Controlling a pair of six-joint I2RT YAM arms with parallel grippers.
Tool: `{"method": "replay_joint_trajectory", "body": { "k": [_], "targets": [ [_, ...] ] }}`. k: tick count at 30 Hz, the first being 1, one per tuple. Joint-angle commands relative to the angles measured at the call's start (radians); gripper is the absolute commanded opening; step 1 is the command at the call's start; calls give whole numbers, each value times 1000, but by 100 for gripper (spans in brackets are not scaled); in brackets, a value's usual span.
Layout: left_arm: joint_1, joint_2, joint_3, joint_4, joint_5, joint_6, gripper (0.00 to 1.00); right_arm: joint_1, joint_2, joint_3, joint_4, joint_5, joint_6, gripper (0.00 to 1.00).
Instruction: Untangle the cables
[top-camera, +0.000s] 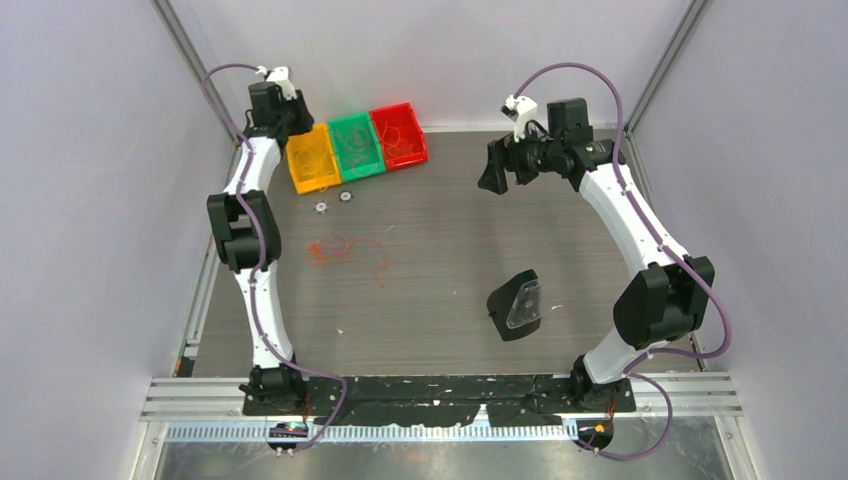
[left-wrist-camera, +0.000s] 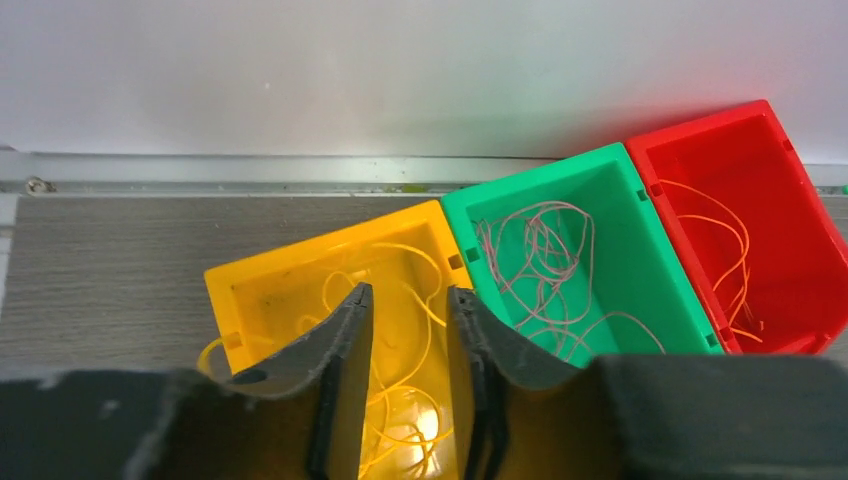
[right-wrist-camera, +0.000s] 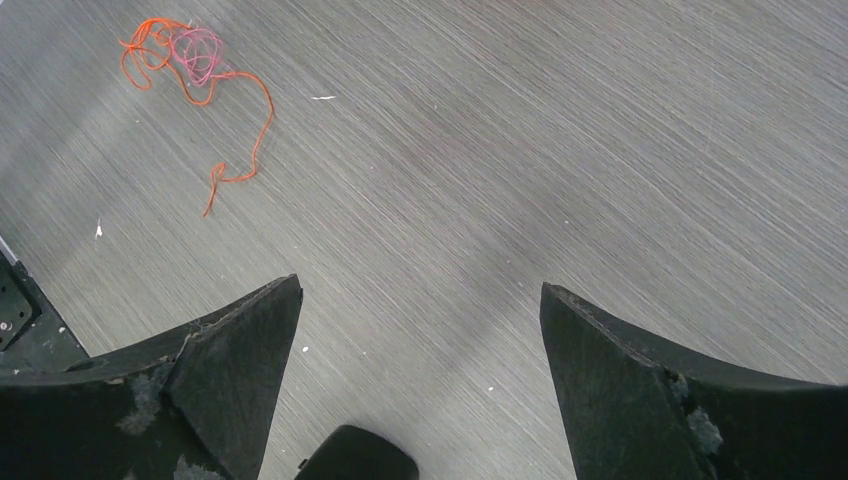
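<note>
- Left wrist view: the left pincer (left-wrist-camera: 408, 292) hangs over the yellow bin (left-wrist-camera: 262, 275). Its 2 fingers are parted by a narrow gap, and nothing visible is clamped between them.
- Thin yellow cables (left-wrist-camera: 405, 415) lie looped on that bin's floor, directly below the gap.
- Just right of this pincer sits the green bin (left-wrist-camera: 545, 168), which holds pale wires (left-wrist-camera: 535, 250). The red bin (left-wrist-camera: 700, 125) is farther right and holds orange wires (left-wrist-camera: 735, 250).
- Right wrist view: the right pincer (right-wrist-camera: 420, 285) stands wide apart and empty above the grey table (right-wrist-camera: 620, 150).
- A loose tangle (right-wrist-camera: 185, 60) of orange-red and pink cables lies flat on the table, well ahead of that pincer and off to the view's upper left, touching neither finger.
- Top external view: the tangle (top-camera: 335, 248) lies well apart from both pincers, nearer the left arm's side, and outside all 3 bins.
</note>
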Motion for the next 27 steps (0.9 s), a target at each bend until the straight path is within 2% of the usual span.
{"method": "replay_joint_trajectory", "body": {
  "k": [1,7,9,12,14,16,18,19,22,27],
  "targets": [
    [0,-15,45,-7,-15,-11,40,-13,-12,42,-21,8,-21,95],
    [9,-139,-18,-3,46,8,67,-19,-1,53,-32,-7,-28,95],
    [13,-212,-67,8,82,44,80,-19,2,58,-33,-12,-28,95],
    [24,-326,-124,-61,224,134,99,-20,2,66,-35,-15,-32,95],
    [32,-395,-141,-210,363,285,100,-20,-2,68,-46,-17,-45,95],
    [37,-465,-184,-431,518,497,100,-20,-8,63,-74,-28,-71,95],
    [37,-552,-268,-622,577,688,100,-21,-19,47,-91,-42,-106,95],
    [36,-586,-316,-722,579,769,100,-21,-28,38,-94,-52,-112,95],
    [28,-647,-475,-834,498,869,94,-19,-42,-6,-102,-70,-135,96],
    [-16,-624,-609,-819,369,854,85,6,-25,-52,-101,-69,-154,99]
  ]
}}
